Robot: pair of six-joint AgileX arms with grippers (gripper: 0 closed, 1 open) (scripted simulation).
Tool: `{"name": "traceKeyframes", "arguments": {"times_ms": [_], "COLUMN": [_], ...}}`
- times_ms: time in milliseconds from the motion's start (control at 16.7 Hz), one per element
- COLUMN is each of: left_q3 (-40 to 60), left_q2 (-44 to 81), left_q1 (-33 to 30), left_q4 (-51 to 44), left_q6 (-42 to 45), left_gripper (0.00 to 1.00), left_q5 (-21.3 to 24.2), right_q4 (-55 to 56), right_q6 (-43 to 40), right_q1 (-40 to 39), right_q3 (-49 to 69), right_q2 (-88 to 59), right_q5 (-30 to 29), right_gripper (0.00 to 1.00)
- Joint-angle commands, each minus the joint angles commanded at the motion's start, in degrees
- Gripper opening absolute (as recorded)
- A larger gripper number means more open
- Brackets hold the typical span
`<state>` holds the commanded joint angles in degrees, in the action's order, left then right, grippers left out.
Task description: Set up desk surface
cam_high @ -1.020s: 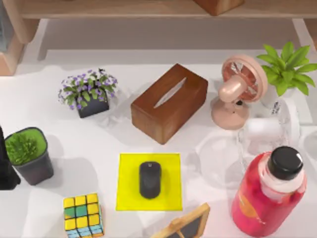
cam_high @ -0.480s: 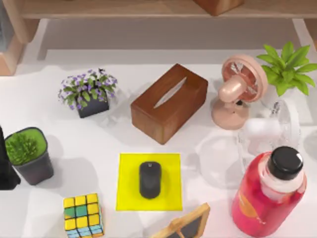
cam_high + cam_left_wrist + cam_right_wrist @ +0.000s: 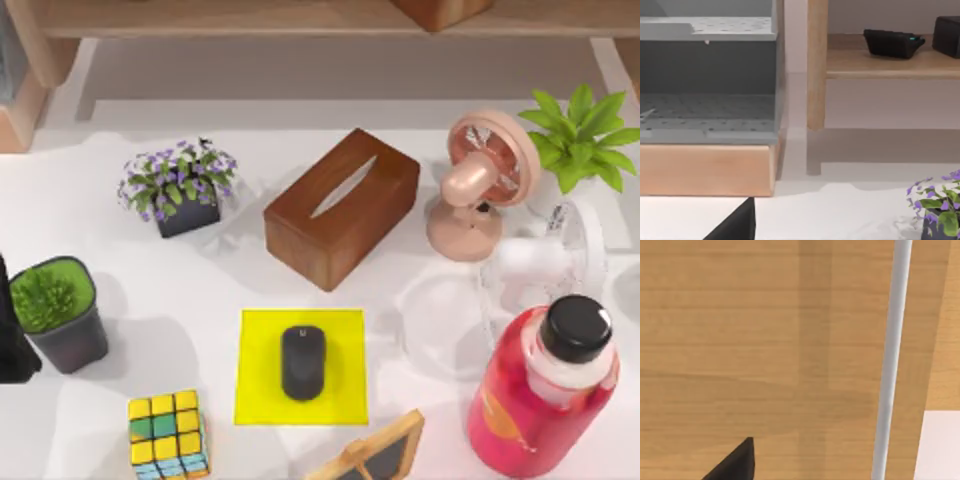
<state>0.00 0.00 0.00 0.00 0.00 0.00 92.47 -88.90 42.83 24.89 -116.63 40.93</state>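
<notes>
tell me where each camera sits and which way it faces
Top view: above the desk surface, looking down at the mouse on the yellow mat; left arm's dark body at the left edge.
Left wrist view: low over the desk, facing the wooden shelf; a dark claw finger shows.
Right wrist view: close on a wood surface; a dark claw finger shows.
Shared: the purple flower pot, top and left wrist views.
</notes>
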Motion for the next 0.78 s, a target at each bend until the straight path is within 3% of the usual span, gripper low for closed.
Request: {"name": "traceKeyframes", "arguments": {"times_ms": [660,780], "left_q3": [0.0,0.0], "left_q2": [0.0,0.0], "left_q1": [0.0,0.0], "left_q4": [0.0,0.0], "left_q6": [0.0,0.0], "left_gripper": [1.00,1.00], "left_q5": [0.0,0.0], "right_q4": [-3.2,-3.2], "right_q6": [-0.1,-0.1], "right_q1": [-3.4,-3.4], "right_q3": [4.5,4.5], "right_q2": [-1.4,-1.4], "right_q5": [-3.4,-3.4], "right_gripper": [1.00,0.85]}}
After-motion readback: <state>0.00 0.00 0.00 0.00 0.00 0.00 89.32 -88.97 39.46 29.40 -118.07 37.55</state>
